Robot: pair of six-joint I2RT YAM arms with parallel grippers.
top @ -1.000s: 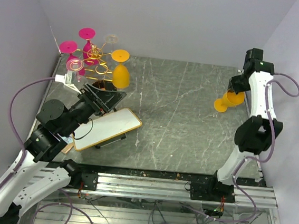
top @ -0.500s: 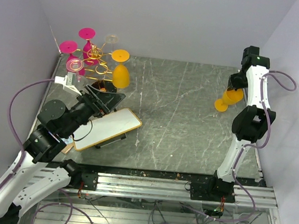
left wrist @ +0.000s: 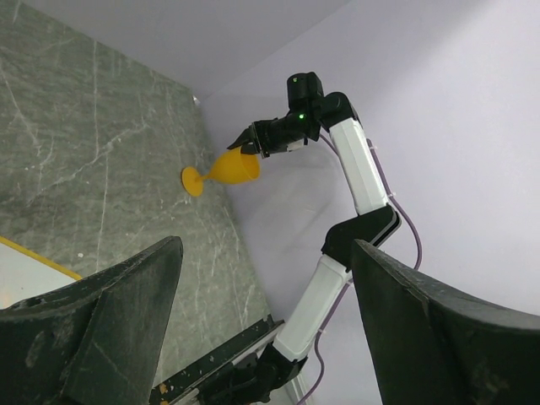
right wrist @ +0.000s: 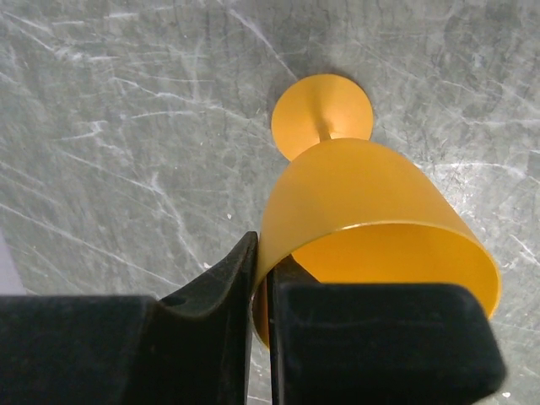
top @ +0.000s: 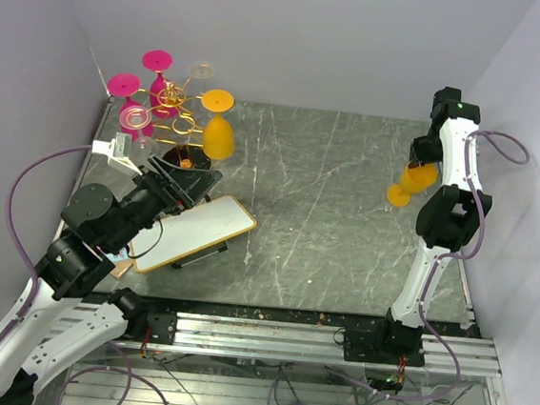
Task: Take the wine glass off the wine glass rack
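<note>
Slightly leftward went our right tool [right wrist: 263, 280], pinching the orange wine glass [right wrist: 371, 224] rim; left tool [left wrist: 261, 287] stands wide.

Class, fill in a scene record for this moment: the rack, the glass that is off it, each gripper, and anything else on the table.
wine glass rack: back left corner of the table
hanging glasses: several on the rack, pink, clear and orange
orange wine glass: off the rack, upright, at the table's right side
right gripper: shut on the rim of the orange wine glass
left gripper: open, empty, near the rack
white board: lies in front of the rack
</note>
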